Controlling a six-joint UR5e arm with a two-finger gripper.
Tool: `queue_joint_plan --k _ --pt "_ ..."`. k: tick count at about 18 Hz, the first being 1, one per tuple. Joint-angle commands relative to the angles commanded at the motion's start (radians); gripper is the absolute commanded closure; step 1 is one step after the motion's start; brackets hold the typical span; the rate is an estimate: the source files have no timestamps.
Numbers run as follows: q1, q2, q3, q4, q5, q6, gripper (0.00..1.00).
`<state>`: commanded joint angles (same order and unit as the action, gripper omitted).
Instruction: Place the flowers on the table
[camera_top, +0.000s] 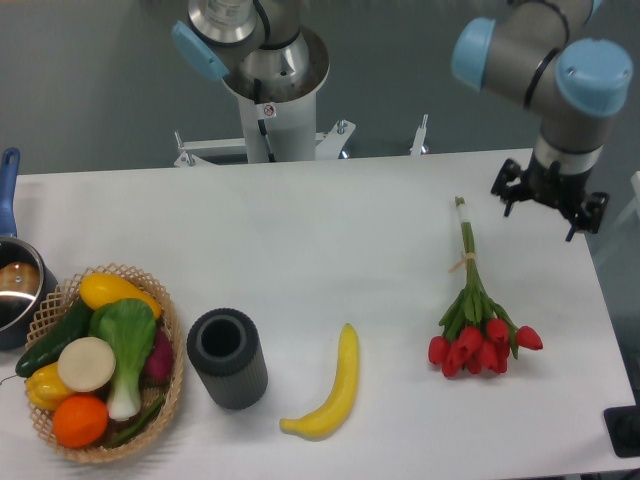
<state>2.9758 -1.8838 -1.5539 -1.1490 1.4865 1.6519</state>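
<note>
The flowers, a tied bunch of red tulip buds on long green stems, lie flat on the white table at the right, buds toward the front edge and stem ends pointing to the back. My gripper hangs above the table's far right edge, up and to the right of the stem ends, well apart from the bunch. Nothing is between its fingers; seen from above, its jaws look spread.
A yellow banana lies left of the flowers. A dark grey cylinder cup stands mid-front. A wicker basket of vegetables sits at the front left, with a blue-handled pot behind it. The robot base is at the back.
</note>
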Motion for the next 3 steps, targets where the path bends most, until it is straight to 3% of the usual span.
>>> queue_joint_plan --k 3 --pt "0.014 0.002 -0.003 0.000 -0.008 0.005 0.00"
